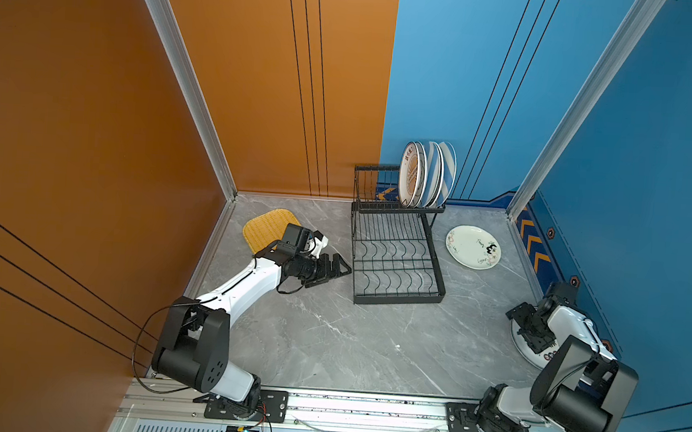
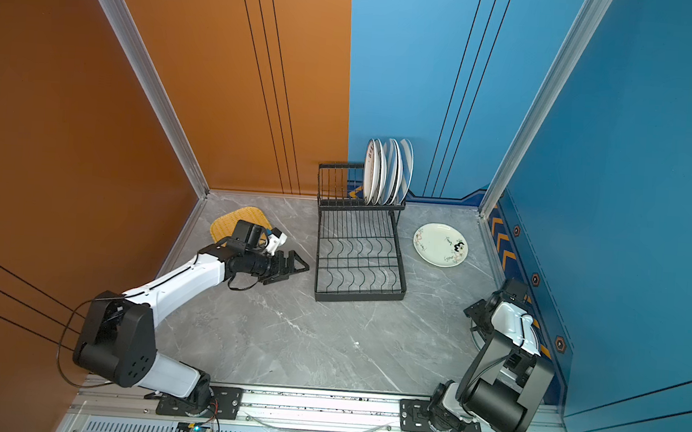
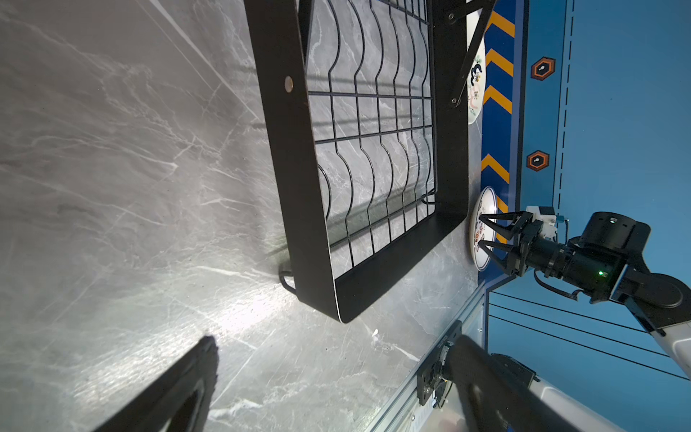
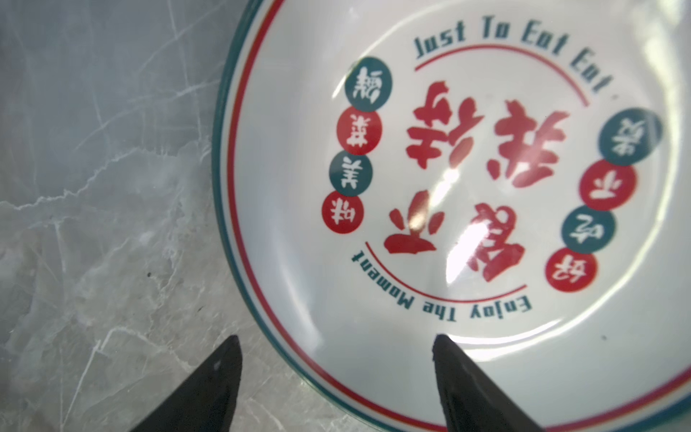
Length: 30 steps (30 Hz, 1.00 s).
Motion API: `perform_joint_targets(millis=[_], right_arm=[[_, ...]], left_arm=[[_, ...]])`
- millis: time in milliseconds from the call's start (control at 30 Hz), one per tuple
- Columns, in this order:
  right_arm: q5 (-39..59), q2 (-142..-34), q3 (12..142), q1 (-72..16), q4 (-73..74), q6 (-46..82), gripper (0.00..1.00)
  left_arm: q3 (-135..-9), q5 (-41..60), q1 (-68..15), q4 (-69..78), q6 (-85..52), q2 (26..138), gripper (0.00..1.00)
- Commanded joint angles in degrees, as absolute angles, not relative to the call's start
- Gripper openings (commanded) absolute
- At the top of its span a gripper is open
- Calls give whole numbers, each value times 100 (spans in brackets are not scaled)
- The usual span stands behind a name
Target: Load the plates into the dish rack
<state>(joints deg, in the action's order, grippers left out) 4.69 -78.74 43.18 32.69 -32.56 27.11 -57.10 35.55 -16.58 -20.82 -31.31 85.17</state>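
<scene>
The black wire two-tier dish rack point(image 1: 397, 297) stood at the rear middle of the grey marbled tabletop point(image 1: 348, 342). A row of white and blue-striped round plates point(image 1: 424, 174) stood on edge at the right end of its raised upper shelf, each propped upright by the wires so that several fit side by side. The lower base of wavy dividers was bare. Three dishes lay flat on the table outside the rack: a yellow woven squarish plate point(image 1: 262, 228) at the rear left, a white plate with a floral rim point(image 1: 474, 247) just right of the rack, and a white green-rimmed plate printed with red characters point(image 4: 467, 179) near the front right edge. The right gripper point(image 4: 335, 338) hung over this last plate with its fingers spread, one tip outside the rim above the table and the other above the plate's inner slope. That straddle looked like preparation to pinch the rim, since a flat dish offers no other hold; whether the tips touched the plate could not be told. The right arm was folded tightly back on itself, its wrist pitched down. The left arm reached forward, low and nearly level, beside the yellow plate, and its left gripper point(image 1: 338, 268) was opened wide, holding nothing and aimed toward the rack's left side.
</scene>
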Motion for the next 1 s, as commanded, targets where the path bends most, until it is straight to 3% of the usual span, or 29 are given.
perform_joint_targets(millis=[0,967], right_arm=[[778,-8001,4245,3237,-3077,2608,80],[1807,-8884,4454,1497,-2633,2930,79]], left_arm=[[-5865,3578,-1672,-2118,-3120,8582,98],[-5977,3569,-1598,-2171,-3085,8552,98]])
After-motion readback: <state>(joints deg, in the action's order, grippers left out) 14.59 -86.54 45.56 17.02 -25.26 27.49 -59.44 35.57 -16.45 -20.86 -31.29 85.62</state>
